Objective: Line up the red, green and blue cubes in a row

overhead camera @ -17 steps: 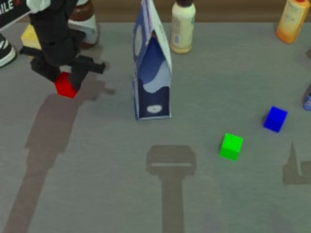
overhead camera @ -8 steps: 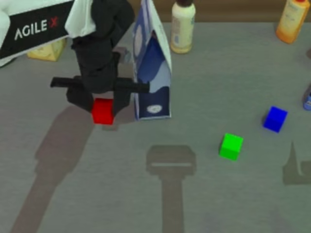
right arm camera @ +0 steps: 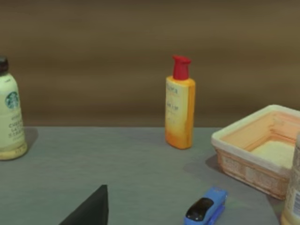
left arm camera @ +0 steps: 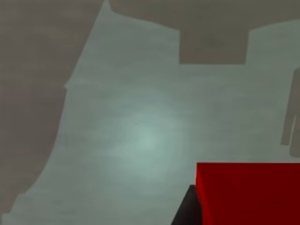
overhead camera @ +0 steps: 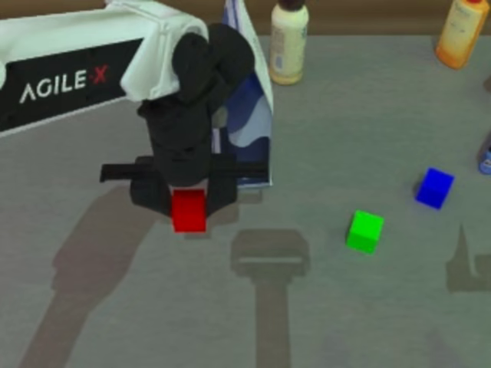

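My left gripper [overhead camera: 188, 208] is shut on the red cube [overhead camera: 189, 211], held just above the table a little left of centre, in front of the milk carton. In the left wrist view the red cube [left arm camera: 248, 194] fills the corner beside one dark finger [left arm camera: 187, 212]. The green cube [overhead camera: 364, 231] rests on the table to the right of the held cube. Further right and slightly farther back lies the blue cube [overhead camera: 435, 188]. My right arm is outside the top view; only a dark edge of the right gripper [right arm camera: 91, 212] shows in its wrist view.
A tall blue-and-white milk carton [overhead camera: 249, 115] stands right behind the left gripper. A cream bottle [overhead camera: 288, 42] and an orange bottle [overhead camera: 462, 31] stand along the back edge. A blue stapler [right arm camera: 205, 212] and a pale basket [right arm camera: 243, 161] sit at the far right.
My left gripper has carried the red cube from the far back left toward the right and front, ending in front of the carton. The green and blue cubes have not moved.
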